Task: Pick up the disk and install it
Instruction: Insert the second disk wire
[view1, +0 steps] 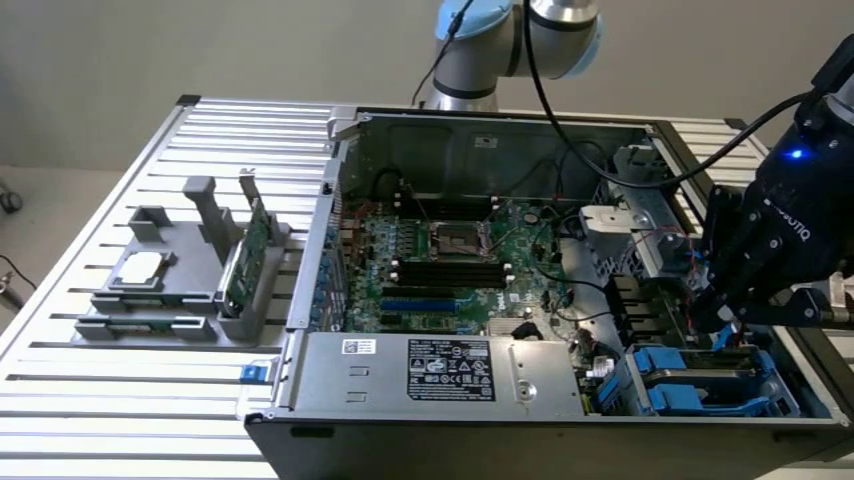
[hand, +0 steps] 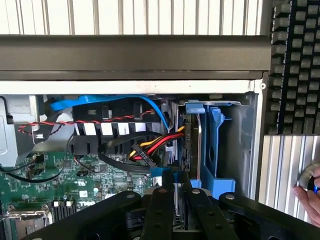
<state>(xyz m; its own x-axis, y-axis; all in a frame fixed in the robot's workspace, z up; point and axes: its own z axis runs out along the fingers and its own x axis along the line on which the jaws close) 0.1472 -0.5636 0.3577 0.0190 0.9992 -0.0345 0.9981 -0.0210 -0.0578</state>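
Slatted metal table (view1: 160, 140) carrying an open computer case (view1: 534, 300).
Gripper (hand: 176, 197), fingers nearly together, pinches something small beside the drive bay (view1: 707, 385) at the case's corner.

White lettering "ROBOTIQ" runs along the black body of the end effector (view1: 742, 305) in the exterior view. The power supply label (view1: 451, 368) and a small white sticker (view1: 358, 346) beside it carry print too fine to read
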